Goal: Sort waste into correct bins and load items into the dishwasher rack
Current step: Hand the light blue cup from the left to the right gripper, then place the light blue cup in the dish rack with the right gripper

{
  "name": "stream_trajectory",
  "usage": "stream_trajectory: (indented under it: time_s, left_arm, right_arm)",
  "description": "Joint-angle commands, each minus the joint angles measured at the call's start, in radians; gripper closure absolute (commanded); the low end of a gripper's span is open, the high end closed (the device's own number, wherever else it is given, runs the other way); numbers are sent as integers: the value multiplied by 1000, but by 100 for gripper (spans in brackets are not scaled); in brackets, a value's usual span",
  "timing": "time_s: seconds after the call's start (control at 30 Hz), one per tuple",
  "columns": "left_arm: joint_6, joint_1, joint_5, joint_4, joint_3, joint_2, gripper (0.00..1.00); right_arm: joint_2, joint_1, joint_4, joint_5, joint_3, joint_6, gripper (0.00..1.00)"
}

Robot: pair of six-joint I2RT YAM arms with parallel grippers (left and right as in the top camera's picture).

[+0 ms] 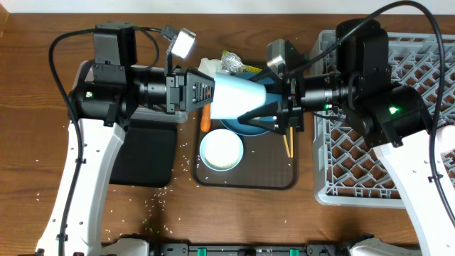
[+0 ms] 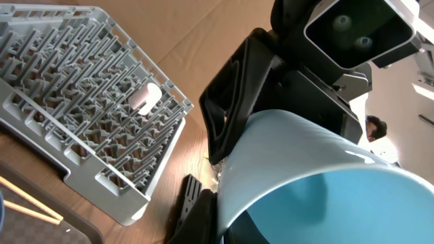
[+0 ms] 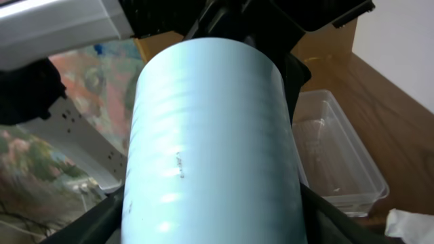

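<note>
Held in mid-air, on its side, between the two arms: one blue cup (image 1: 238,96), above the plate (image 1: 242,129) and clear of it. Wide mouth toward the left jaws, narrow base toward the right. Right jaws spread wide, one finger pressed to either side of the cup's wall. Left jaws at the rim; no telling whether gripping or merely touching.

Below, on one brown tray (image 1: 245,181): one plate, one bowl (image 1: 222,151) near the front edge, one carrot (image 1: 205,119) by the left edge, two chopsticks (image 1: 288,144) by the right edge, one tissue (image 1: 209,65) and one wrapper (image 1: 234,62) at the back edge.

Just right of the tray, one rack (image 1: 355,163), lattice open in front of the right arm, with one small pale cup (image 2: 146,98) among the pegs. Left of the tray, one black tray (image 1: 146,153) and one tub (image 3: 336,156). Bare desk (image 1: 234,220) in front, strewn with rice (image 1: 153,203).
</note>
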Motion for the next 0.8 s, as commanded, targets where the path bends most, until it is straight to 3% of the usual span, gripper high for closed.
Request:
stream_trajectory:
  time_s: [0.0,0.03,0.13,0.23,0.43,0.77]
  left_arm:
    - [-5,-2,21,8,3,-2,94]
    - [-5,-2,20,13,3,-2,91]
    - [-5,-2,-55,21,3,-2,50]
    - [-6,-2,-192,19,3,-2,33]
    - [-39,-2,-370,20,3,-2,22]
    - [-39,-2,-380,19,3,-2,22]
  right_arm:
    - [-1,16,2,-5,8,-6,46]
    - [-1,13,1,-1,8,-5,50]
    - [-9,-13,-1,23,8,32,52]
    - [-36,-68,-27,130,8,87,55]
    - [-111,-285,-155,366,8,219,54]
    - [-133,-758,-454,813,8,356,52]
